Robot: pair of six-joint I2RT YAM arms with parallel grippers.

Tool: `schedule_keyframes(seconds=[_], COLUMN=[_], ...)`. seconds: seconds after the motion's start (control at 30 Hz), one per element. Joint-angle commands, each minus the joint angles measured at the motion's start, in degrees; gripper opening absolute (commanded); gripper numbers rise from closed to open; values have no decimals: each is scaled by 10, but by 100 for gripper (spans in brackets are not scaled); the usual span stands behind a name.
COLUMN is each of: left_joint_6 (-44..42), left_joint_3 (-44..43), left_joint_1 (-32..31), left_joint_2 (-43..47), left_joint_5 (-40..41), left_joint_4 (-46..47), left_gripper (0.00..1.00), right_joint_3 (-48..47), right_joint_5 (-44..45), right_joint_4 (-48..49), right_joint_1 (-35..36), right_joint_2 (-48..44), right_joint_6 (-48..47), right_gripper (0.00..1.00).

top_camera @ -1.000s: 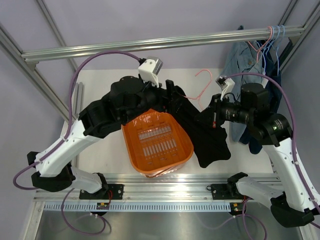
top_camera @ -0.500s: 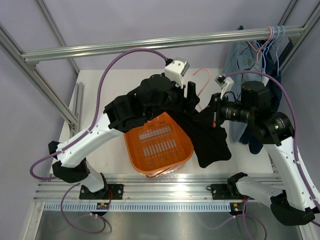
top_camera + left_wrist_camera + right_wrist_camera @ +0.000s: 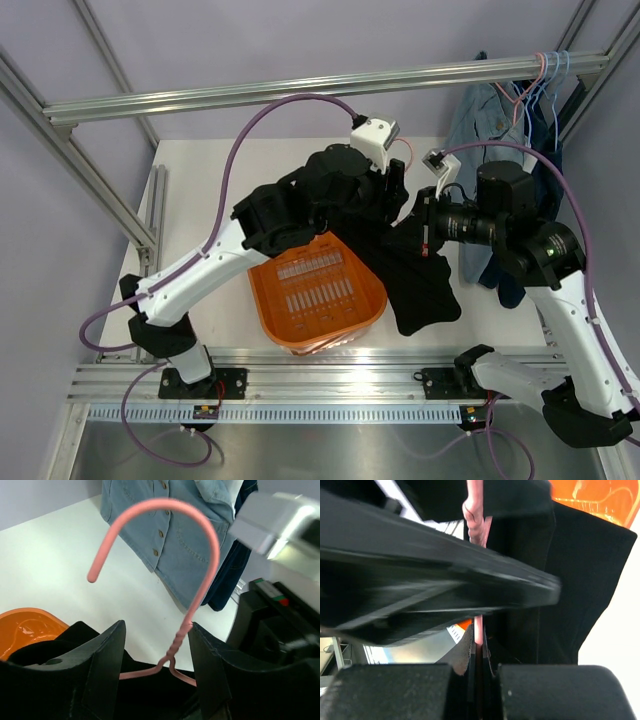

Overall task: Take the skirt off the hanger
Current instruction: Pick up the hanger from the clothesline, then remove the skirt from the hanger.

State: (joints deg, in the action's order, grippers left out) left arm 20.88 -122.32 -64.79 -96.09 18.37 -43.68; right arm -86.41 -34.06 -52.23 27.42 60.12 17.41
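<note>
- Left gripper: jaws partly open, straddling the pink hanger's twisted neck.
- Right gripper: pinched shut on the hanger wire, which carries a black garment.
- Denim jacket: hanging at two o'clock.

A pink hanger over a white bench; behind it, a light-blue washed denim jacket with small brown buttons, dark navy jeans; a black garment, an orange basket.
</note>
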Motion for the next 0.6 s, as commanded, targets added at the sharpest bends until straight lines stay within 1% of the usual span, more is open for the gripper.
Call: schedule_keyframes(seconds=[0.0,0.03,0.07,0.1,0.13,0.17,0.2,0.23,0.27,0.3,0.4,0.53,0.57], left_joint_6=[-6,-4,-4,-4,-6,-8,-10,-8,-8,-8,-22,-50,-50], left_joint_3=[-27,-27,-27,-28,-30,-34,-53,-63,-76,-87,-114,-108,-106], left_joint_1=[0,-1,-1,-1,-1,-1,0,3,8,19,44,71,77], left_joint_2=[-8,-8,-8,-8,-7,-7,-9,-11,-13,-17,-16,14,20], left_joint_5=[-2,-4,-3,5,9,18,32,43,40,36,25,25,13], left_joint_4=[11,11,11,11,10,5,-1,-10,-27,-34,-49,-49,-51], left_gripper=[44,36,22,0,0,0,0,0,0,0,0,0,0], right_joint_3=[-42,-46,-49,-54,-57,-59,-64,-66,-67,-65,-59,-32,-25], right_joint_5=[-18,-19,-20,-27,-28,-24,-3,7,18,40,76,102,109], right_joint_4=[26,24,20,20,18,11,3,-4,-18,-25,-47,-38,-42], right_joint_1=[8,7,8,9,9,9,9,9,9,9,9,8,8], right_joint_2=[-5,-4,-4,-3,-4,-5,-8,-11,-14,-25,-61,-124,-132], right_joint_6=[6,4,5,3,2,1,5,5,4,1,-4,6,4], right_gripper=[0,0,0,0,1,14,52,63,79,99,100,100,99])
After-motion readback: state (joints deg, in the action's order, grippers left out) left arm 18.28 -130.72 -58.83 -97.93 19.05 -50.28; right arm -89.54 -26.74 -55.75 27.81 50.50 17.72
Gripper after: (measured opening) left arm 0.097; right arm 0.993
